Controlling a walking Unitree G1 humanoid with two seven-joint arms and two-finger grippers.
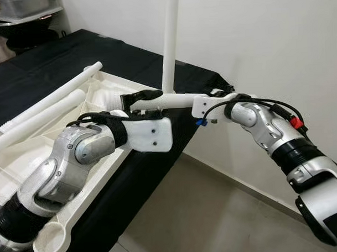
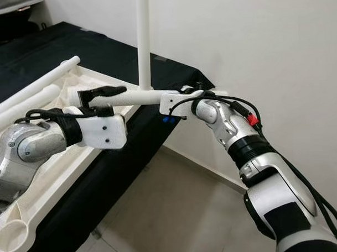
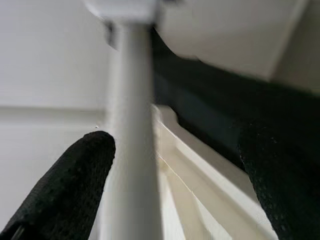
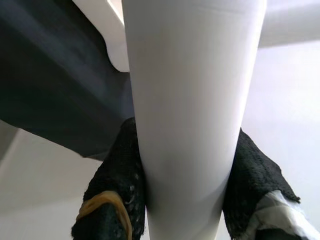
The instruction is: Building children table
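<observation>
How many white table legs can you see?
4. One table leg stands upright at the upturned tabletop's corner; one lies level in the right gripper, the left gripper around its tip; two lie on the tabletop. Others may be hidden.

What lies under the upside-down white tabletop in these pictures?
The tabletop rests on a black cloth covering a raised surface. What supports the cloth is hidden. Loose white legs lie in the tabletop; the right hand grips another leg.
</observation>
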